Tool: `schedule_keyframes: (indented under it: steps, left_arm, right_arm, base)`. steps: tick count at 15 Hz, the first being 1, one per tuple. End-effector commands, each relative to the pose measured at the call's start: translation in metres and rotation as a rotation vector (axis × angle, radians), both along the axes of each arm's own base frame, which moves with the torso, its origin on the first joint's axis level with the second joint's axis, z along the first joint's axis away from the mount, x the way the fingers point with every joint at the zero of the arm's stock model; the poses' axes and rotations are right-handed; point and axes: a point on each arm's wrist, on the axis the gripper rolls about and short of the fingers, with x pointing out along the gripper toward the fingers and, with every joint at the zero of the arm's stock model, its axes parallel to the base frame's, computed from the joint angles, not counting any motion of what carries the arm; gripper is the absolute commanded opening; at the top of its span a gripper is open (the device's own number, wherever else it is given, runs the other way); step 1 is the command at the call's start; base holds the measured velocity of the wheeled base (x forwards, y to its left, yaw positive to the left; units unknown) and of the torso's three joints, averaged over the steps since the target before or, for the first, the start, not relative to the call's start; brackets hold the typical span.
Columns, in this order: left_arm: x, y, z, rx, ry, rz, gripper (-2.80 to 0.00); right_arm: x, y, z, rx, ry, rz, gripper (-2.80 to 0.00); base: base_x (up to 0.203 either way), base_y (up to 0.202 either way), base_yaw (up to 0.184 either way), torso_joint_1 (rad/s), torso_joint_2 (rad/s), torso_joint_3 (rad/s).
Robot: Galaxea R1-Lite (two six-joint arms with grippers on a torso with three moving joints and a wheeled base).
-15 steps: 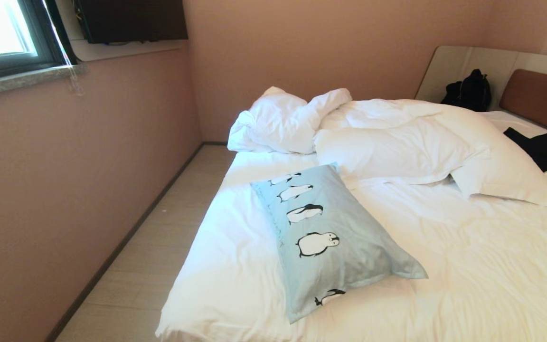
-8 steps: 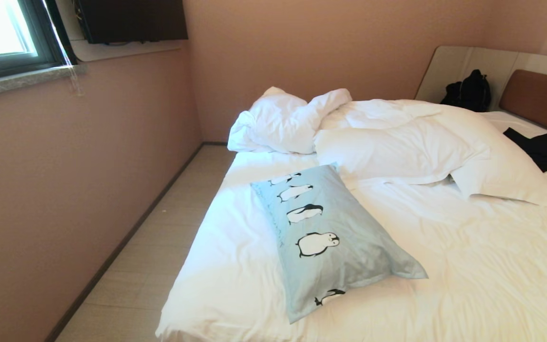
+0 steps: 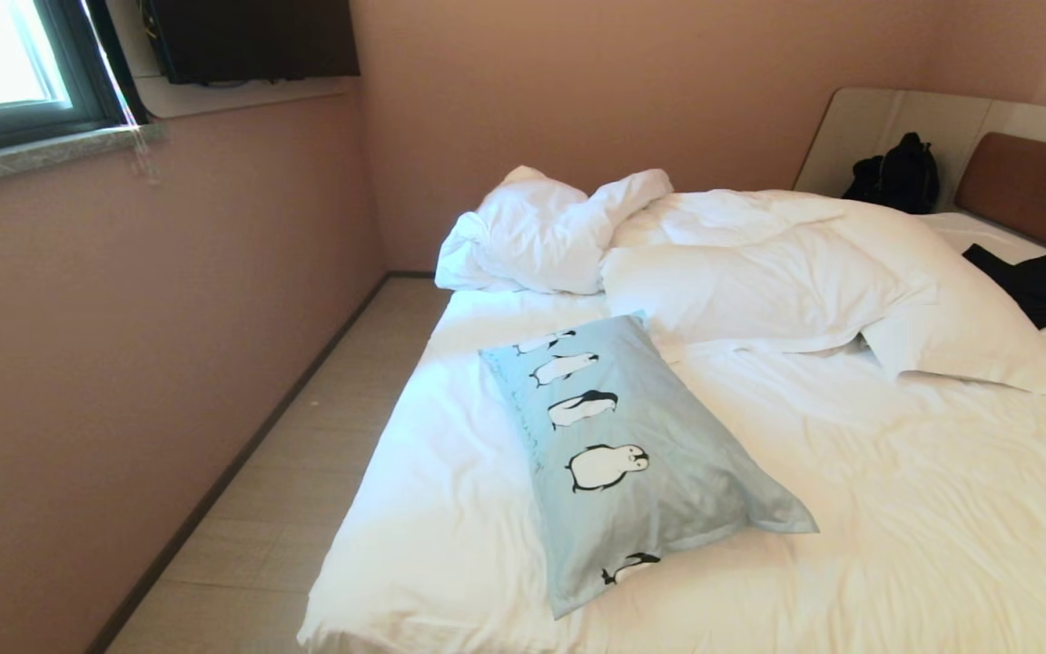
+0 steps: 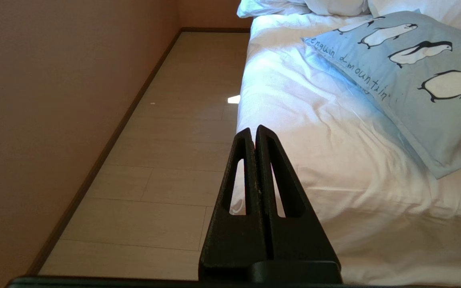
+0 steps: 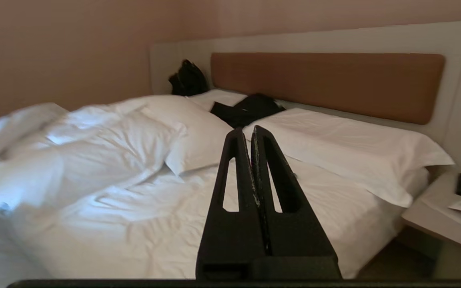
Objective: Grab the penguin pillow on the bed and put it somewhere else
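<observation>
- right gripper (image 5: 250, 130): fingers pressed together, nothing between them, held in the air over the bed (image 5: 142, 216), aimed toward the brown headboard (image 5: 326, 84)
- left gripper (image 4: 253, 130): fingers closed tip to tip, empty, at the bed's edge above the floor (image 4: 174, 140), near the wall side
- neither arm shows in the head view
- penguin pillow (image 3: 623, 454): lies flat on the white sheet near the bed's left edge, long side running from the near edge toward the crumpled duvet (image 3: 550, 232); untouched, no gripper on it
- white pillows (image 3: 759, 282) just beyond the penguin pillow, far corner touching or nearly so
- black garment (image 3: 1045, 286) and black bag (image 3: 900, 173) by the headboard
- nightstand (image 5: 442, 216) beside the bed with small items on it
- window (image 3: 5, 64) top left in the head view
</observation>
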Motion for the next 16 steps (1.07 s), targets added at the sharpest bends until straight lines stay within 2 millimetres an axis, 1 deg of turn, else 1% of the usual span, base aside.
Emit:
schedule_keyframes:
  steps: [1, 2, 6, 10, 12, 16]
  left_arm:
    - [0.0, 0.0, 0.0, 0.0, 0.001, 0.0, -2.8]
    - [0.0, 0.0, 0.0, 0.0, 0.001, 0.0, -2.8]
    - [0.0, 0.0, 0.0, 0.0, 0.001, 0.0, -2.8]
    - [0.0, 0.0, 0.0, 0.0, 0.001, 0.0, -2.8]
    - [0.0, 0.0, 0.0, 0.0, 0.001, 0.0, -2.8]
    - [0.0, 0.0, 0.0, 0.0, 0.001, 0.0, -2.8]
  right_arm:
    - [-0.015, 0.007, -0.018, -0.103, 0.008, 0.314, -2.8]
    - [-0.02, 0.008, -0.025, -0.117, 0.031, 0.373, -2.8]
    - [-0.026, 0.011, -0.02, -0.024, -0.051, 0.545, -2.8]
    - [-0.024, 0.012, -0.021, -0.006, -0.055, 0.627, -2.8]
    - [-0.02, 0.013, -0.025, 0.001, -0.036, 0.679, -2.8]
    - [0.004, 0.014, -0.055, 0.039, 0.082, 0.699, -2.8]
  base:
    - [0.0, 0.0, 0.0, 0.0, 0.0, 0.0]
    - [0.0, 0.0, 0.0, 0.0, 0.0, 0.0]
    - [0.0, 0.0, 0.0, 0.0, 0.0, 0.0]
    - [0.0, 0.0, 0.0, 0.0, 0.0, 0.0]
    - [0.0, 0.0, 0.0, 0.0, 0.0, 0.0]
    - [0.0, 0.0, 0.0, 0.0, 0.0, 0.0]
